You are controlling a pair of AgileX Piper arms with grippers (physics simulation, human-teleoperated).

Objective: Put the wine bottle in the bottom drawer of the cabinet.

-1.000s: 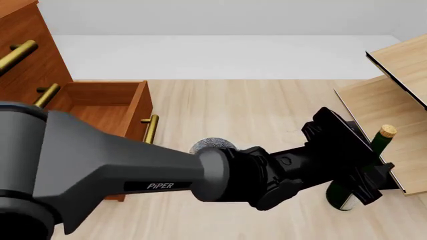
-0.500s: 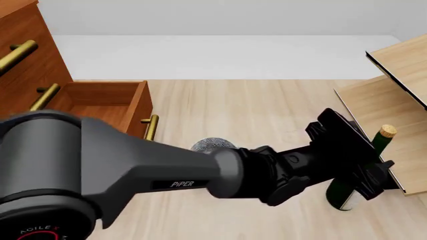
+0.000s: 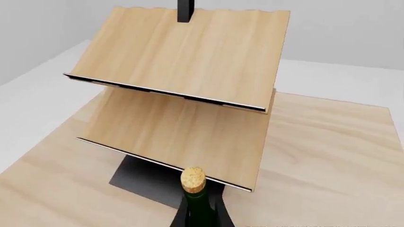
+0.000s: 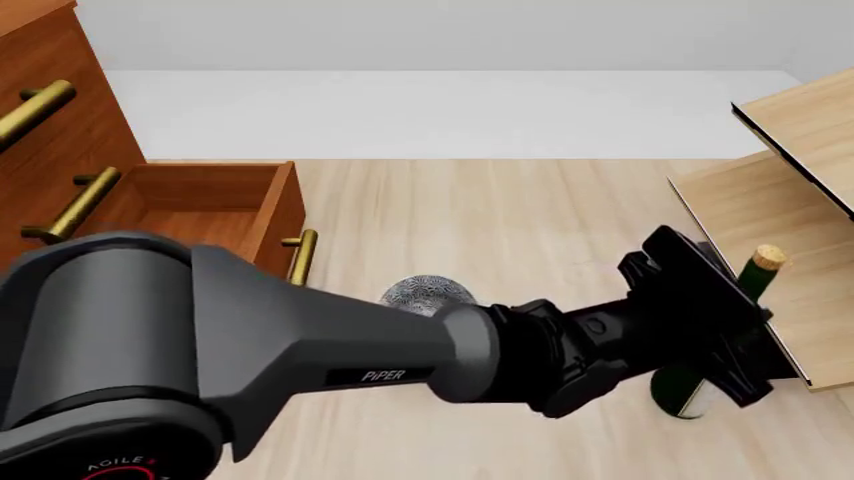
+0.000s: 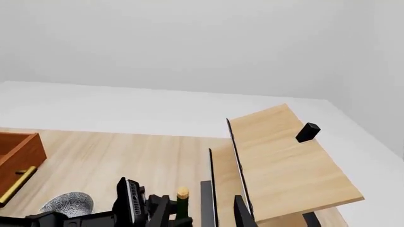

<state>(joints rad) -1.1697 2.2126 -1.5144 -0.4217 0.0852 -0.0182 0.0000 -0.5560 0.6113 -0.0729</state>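
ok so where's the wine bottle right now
In the front view the wine bottle stands upright at the table's right side, against the pale shelf unit, with the left hand around it.

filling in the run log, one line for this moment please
phase: grasp | left gripper around wine bottle, closure unclear | bottom drawer open | right gripper out of view

Dk green bottle (image 4: 686, 385), tan cork (image 4: 767, 257)
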